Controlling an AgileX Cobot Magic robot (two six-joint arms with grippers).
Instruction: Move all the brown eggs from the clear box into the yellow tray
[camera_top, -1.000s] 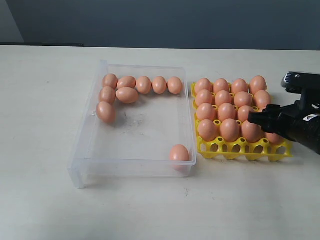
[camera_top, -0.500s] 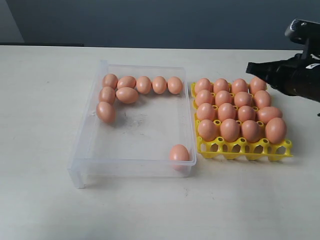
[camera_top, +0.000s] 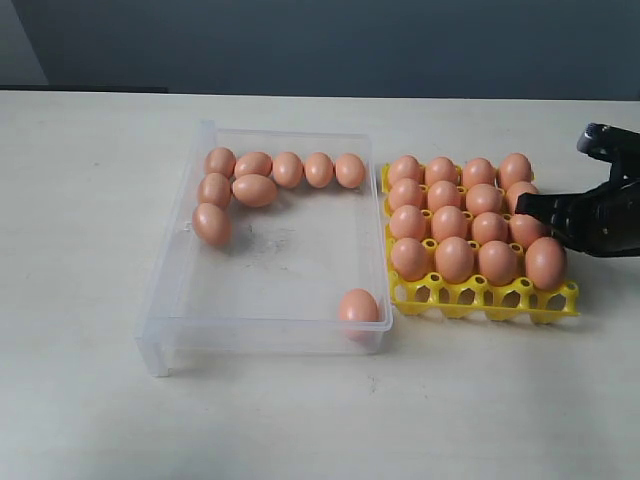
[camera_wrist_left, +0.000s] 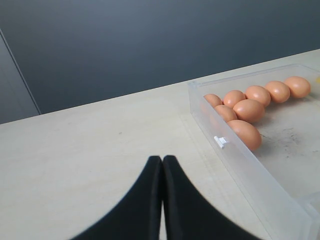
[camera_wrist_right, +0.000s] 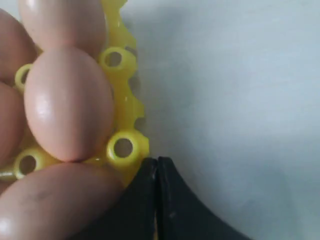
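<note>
The clear box (camera_top: 160, 290) holds several brown eggs (camera_top: 254, 189) along its far and left walls, and one egg (camera_top: 358, 305) in its near right corner. Right of it, brown eggs fill the yellow tray (camera_top: 480, 300). My right gripper (camera_top: 522, 208) is shut and empty, low at the tray's right side. In the right wrist view its tip (camera_wrist_right: 157, 161) touches the tray's edge (camera_wrist_right: 122, 147) beside a seated egg (camera_wrist_right: 67, 102). My left gripper (camera_wrist_left: 162, 159) is shut and empty over bare table, next to the clear box (camera_wrist_left: 250, 165) and its eggs (camera_wrist_left: 248, 110). It is outside the exterior view.
The pale table (camera_top: 90, 200) runs wide to the left of the box and in front of both containers. A dark wall (camera_top: 320, 40) stands behind the table's far edge.
My right gripper left an egg in the tray's front right cup, rose and shut. It has since come back down beside the tray's right edge. The tray shifted slightly left.
</note>
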